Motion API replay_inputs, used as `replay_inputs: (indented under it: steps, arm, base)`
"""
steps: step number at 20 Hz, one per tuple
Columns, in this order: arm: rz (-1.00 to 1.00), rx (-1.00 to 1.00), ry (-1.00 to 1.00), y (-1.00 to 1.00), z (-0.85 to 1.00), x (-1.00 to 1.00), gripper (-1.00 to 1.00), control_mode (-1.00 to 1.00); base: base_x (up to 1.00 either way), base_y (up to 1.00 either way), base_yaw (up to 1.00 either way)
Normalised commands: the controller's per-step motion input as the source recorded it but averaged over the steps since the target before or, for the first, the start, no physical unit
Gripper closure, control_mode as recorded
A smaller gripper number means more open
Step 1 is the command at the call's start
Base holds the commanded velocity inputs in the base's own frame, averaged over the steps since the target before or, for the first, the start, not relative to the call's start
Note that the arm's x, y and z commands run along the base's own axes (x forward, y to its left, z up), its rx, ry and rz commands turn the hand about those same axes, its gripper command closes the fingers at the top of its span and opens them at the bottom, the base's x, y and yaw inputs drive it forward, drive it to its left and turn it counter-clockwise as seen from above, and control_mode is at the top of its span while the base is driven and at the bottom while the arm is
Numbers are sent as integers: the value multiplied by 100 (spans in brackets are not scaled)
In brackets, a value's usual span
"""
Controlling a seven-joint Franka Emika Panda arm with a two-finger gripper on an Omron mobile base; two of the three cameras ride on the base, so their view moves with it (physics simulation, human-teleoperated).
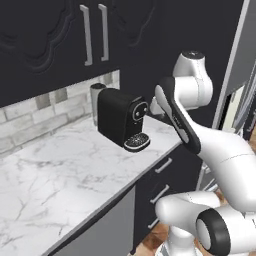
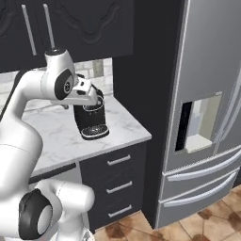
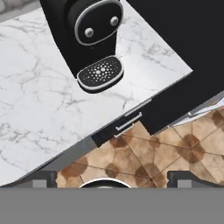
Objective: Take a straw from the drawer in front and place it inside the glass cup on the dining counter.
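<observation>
The fridge stands right of the worktop, where the coffee machine sits. Below it the drawer is shut, so the straw, unseen, is presumably inside and every step remains. The gripper hangs above the worktop edge, jaws apart and empty.

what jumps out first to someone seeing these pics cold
The boxy black coffee machine stands near the right end of the white grey-veined marble worktop, under dark upper cabinets. The white robot arm's gripper hangs open above it, looking down at the stack of dark drawers with slim silver bar handles. To the right stands a tall grey steel fridge.
</observation>
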Motion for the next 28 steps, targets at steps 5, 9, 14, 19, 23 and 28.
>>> replay_inputs:
  steps: [5,9,14,19,23,28]
  arm:
    - [0,0,0,0,0,0,-100,100]
    - [0,0,0,0,0,0,-100,100]
    - [-12,16,0,4,-39,-27,-100,-100]
    - [-18,38,-4,-49,-78,-88,-100,-100]
    - [-7,53,-1,-97,-73,-64,-100,-100]
    - [0,51,0,-93,-59,-23,-100,-100]
  base:
    - [1,36,-20]
    - [0,38,-13]
    - [0,5,-2]
    - [0,0,0]
    - [0,0,0]
    - [0,0,0]
